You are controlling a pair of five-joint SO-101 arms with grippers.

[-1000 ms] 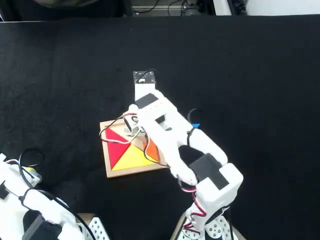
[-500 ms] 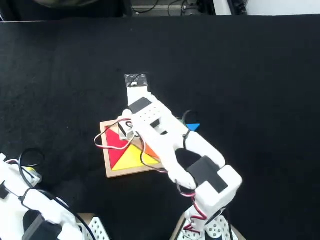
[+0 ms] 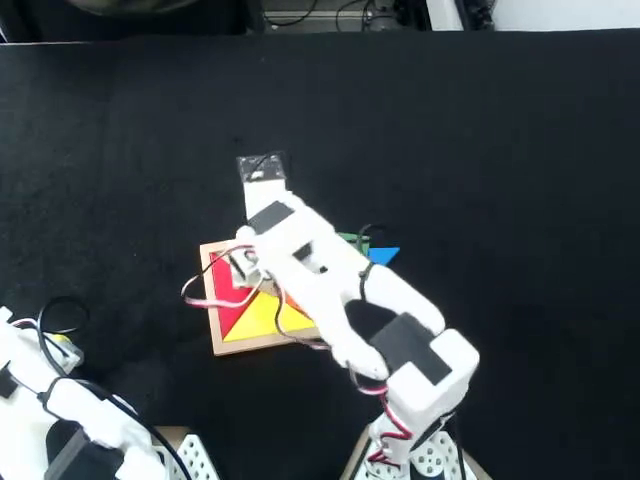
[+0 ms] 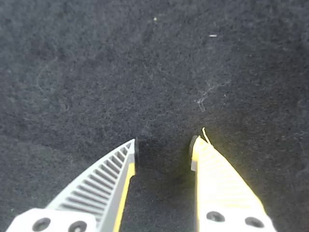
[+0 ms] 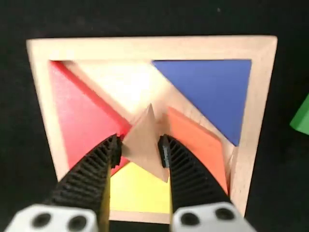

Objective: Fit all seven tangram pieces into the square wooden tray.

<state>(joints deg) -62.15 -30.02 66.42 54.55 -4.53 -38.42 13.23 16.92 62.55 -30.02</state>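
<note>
Your right wrist view shows what the arm hides from above. The right gripper is clamped on a tan triangle at the middle of the tray; you cannot tell whether the triangle touches the tray floor. In the tray lie a red triangle, a blue triangle, an orange piece and a yellow piece, with bare floor between red and blue. A green piece sits just outside the tray wall. The high view adds a blue piece on the table beside the green one. There your right arm stretches across the tray. Your left gripper is spread open, holding nothing, low over the table. The left arm is well apart from the tray.
</note>
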